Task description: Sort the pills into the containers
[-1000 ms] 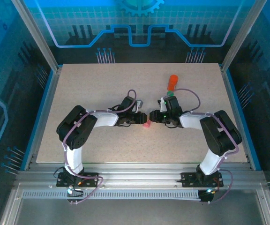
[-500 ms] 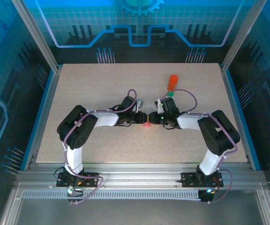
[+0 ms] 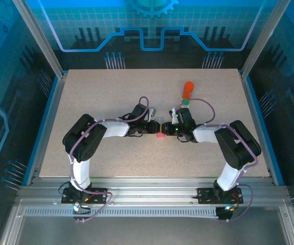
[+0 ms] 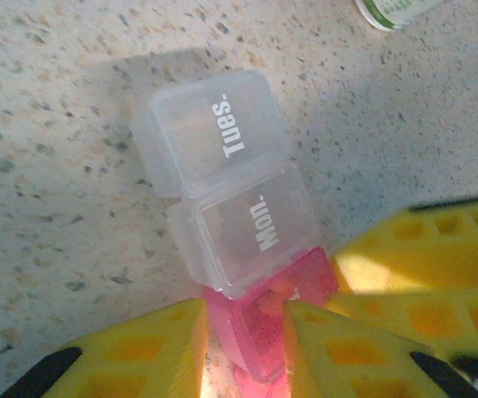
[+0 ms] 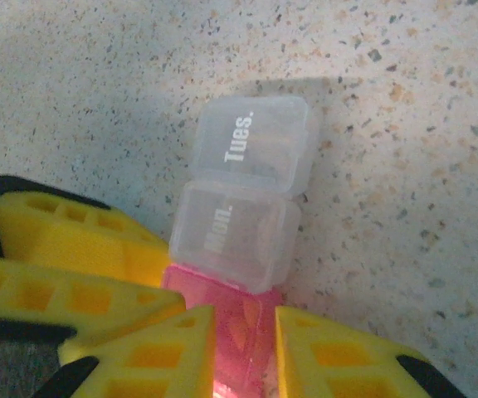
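Drawn in from the right over the last second, the right pincer [image 5: 245, 322] now meets the left pincer [image 4: 245, 323] at mid-worktop [image 3: 111, 92], where both clamp the same pink box [image 4: 309, 278]. The left one has narrowed to a firm pinch across one end. The right one's yellow fingers [image 5: 338, 348] press both sides of the other end, which reads as a grip too. The step in hand looks like prising the pink box open, one arm steadying while the other works. The next move would call for a small, opposed pull that spares the thin plastic. Joined to the pink box lies the clear "Mon." box [image 4: 256, 228] and, beyond it, the "Tues." box [image 4: 210, 133], both shut and likely to drag along. Farther back sit a white bottle [image 3: 185, 102] with a green cap and an orange bottle [image 3: 188, 89], near the right arm but apart from the boxes. Whether any box holds pills cannot be told.
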Controlling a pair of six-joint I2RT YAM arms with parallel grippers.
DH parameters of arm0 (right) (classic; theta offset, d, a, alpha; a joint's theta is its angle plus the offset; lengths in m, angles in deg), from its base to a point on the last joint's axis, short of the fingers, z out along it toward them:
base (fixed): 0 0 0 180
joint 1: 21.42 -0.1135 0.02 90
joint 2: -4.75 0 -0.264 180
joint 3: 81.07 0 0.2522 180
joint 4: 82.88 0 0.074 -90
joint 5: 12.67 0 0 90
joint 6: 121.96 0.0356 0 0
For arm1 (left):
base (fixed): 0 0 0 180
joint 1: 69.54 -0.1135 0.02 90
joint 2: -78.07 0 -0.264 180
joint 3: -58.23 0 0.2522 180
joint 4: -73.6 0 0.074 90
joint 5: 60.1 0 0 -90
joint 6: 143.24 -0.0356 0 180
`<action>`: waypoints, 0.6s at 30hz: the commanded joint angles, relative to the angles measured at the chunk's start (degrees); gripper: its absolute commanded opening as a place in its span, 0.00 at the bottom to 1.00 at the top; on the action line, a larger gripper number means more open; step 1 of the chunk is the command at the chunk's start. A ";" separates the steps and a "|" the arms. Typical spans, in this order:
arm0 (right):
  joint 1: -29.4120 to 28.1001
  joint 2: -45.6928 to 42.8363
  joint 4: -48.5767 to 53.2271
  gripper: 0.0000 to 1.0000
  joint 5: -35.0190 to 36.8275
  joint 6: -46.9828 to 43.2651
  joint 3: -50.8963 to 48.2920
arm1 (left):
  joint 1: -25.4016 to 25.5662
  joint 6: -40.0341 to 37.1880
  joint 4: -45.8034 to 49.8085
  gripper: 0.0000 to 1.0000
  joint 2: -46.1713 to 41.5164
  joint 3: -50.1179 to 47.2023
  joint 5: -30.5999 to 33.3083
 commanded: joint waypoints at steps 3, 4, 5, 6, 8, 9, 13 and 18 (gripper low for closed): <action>-1.23 -8.97 5.38 0.27 2.53 0.88 0.10 | -3.12 -1.17 5.36 0.33 -0.23 2.93 4.04; -1.18 -11.10 6.68 0.28 2.77 0.13 0.63 | -3.31 -1.47 5.68 0.35 -1.21 3.35 4.30; -1.31 -13.06 8.05 0.28 2.97 -0.52 1.08 | -3.41 -1.78 6.13 0.36 -2.31 3.83 4.51; -1.28 -15.04 9.00 0.29 3.28 -1.12 1.22 | -3.44 -2.09 6.41 0.37 -3.40 4.10 4.54; -1.48 -20.49 10.91 0.29 5.01 -2.95 1.01 | -3.41 -2.72 6.95 0.39 -6.22 4.28 4.62; -1.64 -23.01 11.89 0.29 6.42 -4.39 0.88 | -3.48 -3.21 7.48 0.40 -7.66 4.33 4.90; -1.89 -36.15 16.60 0.31 14.70 -14.40 0.42 | -4.06 -6.16 8.62 0.46 -17.94 1.45 8.80; -1.08 -53.24 15.32 0.52 31.43 -25.86 -6.50 | -4.38 -15.39 5.16 0.66 -37.77 -9.58 17.21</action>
